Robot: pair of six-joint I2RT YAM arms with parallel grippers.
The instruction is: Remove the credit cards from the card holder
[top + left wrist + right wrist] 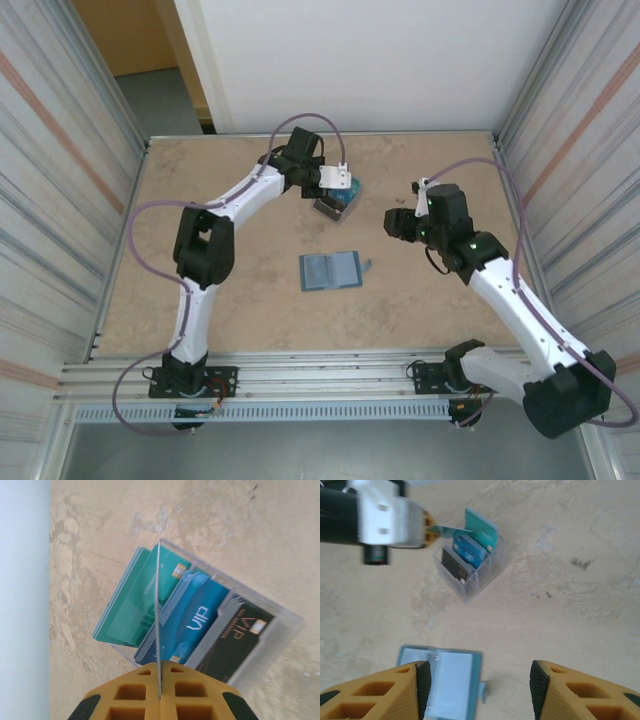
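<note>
My left arm (pixel 245 195) & right arm (pixel 520 300) — white links, black joints, purple cables (pixel 306 116) each; right gripper (pixel 480 682) fingers (pixel 375 695) orange-yellow w/ black pads (pixel 423 682).

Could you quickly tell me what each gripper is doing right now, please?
Left gripper: closed on a teal credit card.
Right gripper: open, holding nothing.

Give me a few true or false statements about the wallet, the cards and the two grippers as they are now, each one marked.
1. The left gripper pinches a teal card above the clear tray. True.
2. The card holder lies folded shut. False: it lies open and flat.
3. The right gripper is clamped on the card holder. False: its jaws stand open and hold nothing.
4. The clear tray holds a black card and a blue card. True.
</note>
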